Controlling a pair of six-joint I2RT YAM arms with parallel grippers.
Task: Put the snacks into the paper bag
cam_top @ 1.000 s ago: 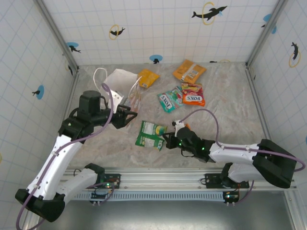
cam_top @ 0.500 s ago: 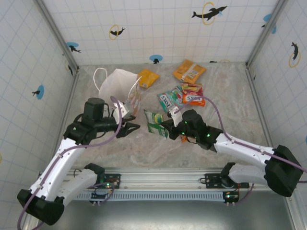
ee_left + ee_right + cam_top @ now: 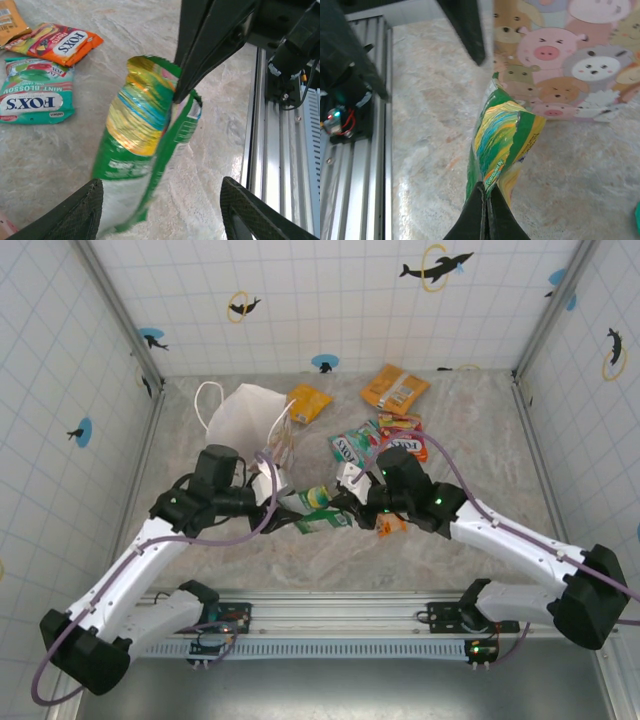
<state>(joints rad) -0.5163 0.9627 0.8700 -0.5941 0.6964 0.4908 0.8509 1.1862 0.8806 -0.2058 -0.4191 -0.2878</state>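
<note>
My right gripper (image 3: 338,502) is shut on one edge of the green snack packet (image 3: 315,512) and holds it above the table, next to the paper bag (image 3: 243,412). In the right wrist view the closed fingertips (image 3: 485,196) pinch the crumpled green packet (image 3: 504,134) in front of the bag's cartoon-animal band (image 3: 570,55). My left gripper (image 3: 288,502) faces it, open. In the left wrist view the green packet (image 3: 142,125) hangs down between the two spread fingers (image 3: 75,210), closer to the left one. Teal FOXS (image 3: 352,447), red-orange FOXS (image 3: 402,433) and two orange-yellow packets (image 3: 308,402) (image 3: 395,387) lie on the table.
A tiny orange packet (image 3: 390,526) lies under the right arm. The bag stands upright at the back left, handles (image 3: 207,400) up. Tiled walls enclose the table, and a metal rail (image 3: 280,165) runs along the near edge.
My right gripper has carried the green packet up off the table and leftward to the left gripper. The left gripper has swung right toward it and spread its fingers wider.
</note>
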